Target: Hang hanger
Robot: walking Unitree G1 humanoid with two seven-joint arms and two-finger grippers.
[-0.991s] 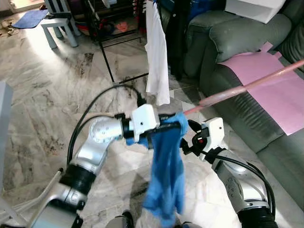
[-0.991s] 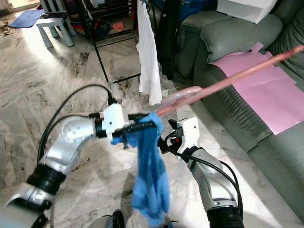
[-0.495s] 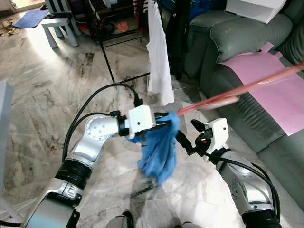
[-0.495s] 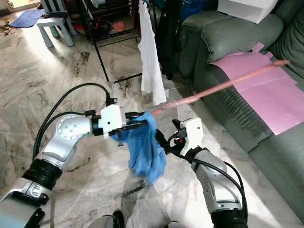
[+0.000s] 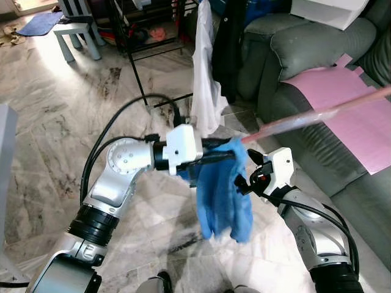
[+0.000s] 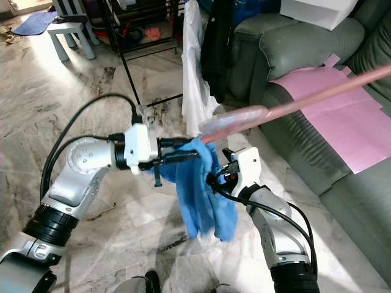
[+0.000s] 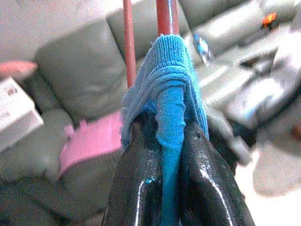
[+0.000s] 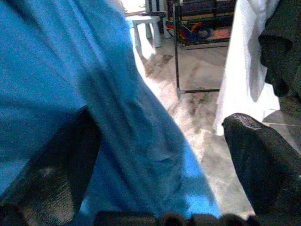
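the left gripper point(image 7: 170, 141) is clamped on the blue garment point(image 5: 223, 189), which has swung wider than half a second ago; the right gripper point(image 8: 164, 155) stays spread wide beside it; the clothes rack point(image 5: 131, 58) is well apart, so hanging seems far off

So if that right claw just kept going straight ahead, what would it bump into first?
The blue cloth. The right gripper has its fingers spread, and the cloth held by the left gripper hangs directly in front of them. Depth is hard to judge, but it looks very close.
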